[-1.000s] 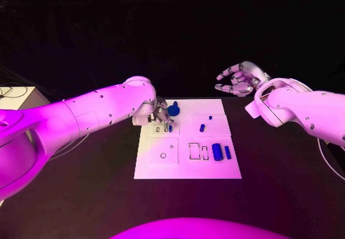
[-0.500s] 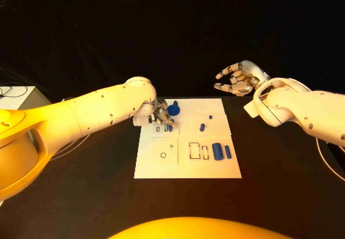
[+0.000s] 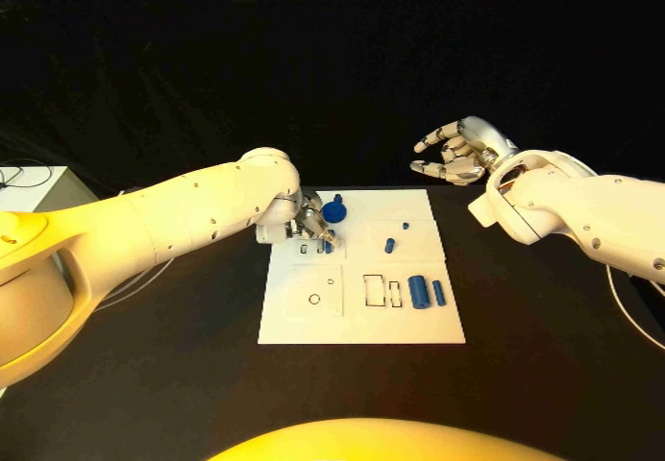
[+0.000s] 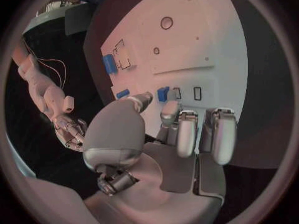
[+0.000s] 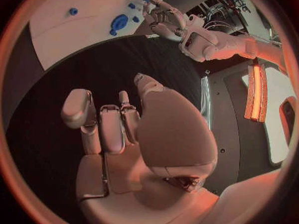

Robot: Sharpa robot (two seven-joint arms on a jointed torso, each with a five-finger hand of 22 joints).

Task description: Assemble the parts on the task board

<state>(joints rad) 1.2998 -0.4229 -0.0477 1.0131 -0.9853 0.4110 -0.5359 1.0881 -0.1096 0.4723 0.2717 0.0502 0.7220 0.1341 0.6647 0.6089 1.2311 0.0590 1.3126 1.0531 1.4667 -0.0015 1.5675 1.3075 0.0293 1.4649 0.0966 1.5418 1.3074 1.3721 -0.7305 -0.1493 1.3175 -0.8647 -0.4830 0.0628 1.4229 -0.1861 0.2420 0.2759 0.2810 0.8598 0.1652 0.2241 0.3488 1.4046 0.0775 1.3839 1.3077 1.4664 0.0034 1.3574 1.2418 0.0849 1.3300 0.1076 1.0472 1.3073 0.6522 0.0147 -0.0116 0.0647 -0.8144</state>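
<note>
On the black counter [image 3: 166, 384] lies the flat white rectangular task board [image 3: 360, 327], and the assembly looks to be at an early-to-middle stage. The left robot hand [image 3: 307, 227] is down at the board's far left part, thumb and a fingertip open around a small blue block-shaped part [image 4: 163, 93], right at a row of small rectangular slots [image 4: 187, 93]; whether the part is already seated there I cannot tell. Just beyond that hand stands a larger blue knob-like piece [image 3: 334, 208] near the board's far edge. Several parts appear unplaced: a short blue peg [image 3: 391, 246] and a tiny blue bit [image 3: 405, 227] lie loose in the middle, and a thick blue cylinder [image 3: 419, 292] with a thinner blue bar [image 3: 439, 293] beside it rest next to empty outlined rectangular recesses [image 3: 374, 291]. A round hole [image 3: 314, 300] on the near left also looks unfilled. The right robot hand [image 3: 454, 154] hangs raised, well apart from the board, fingers loosely spread and holding nothing.
</note>
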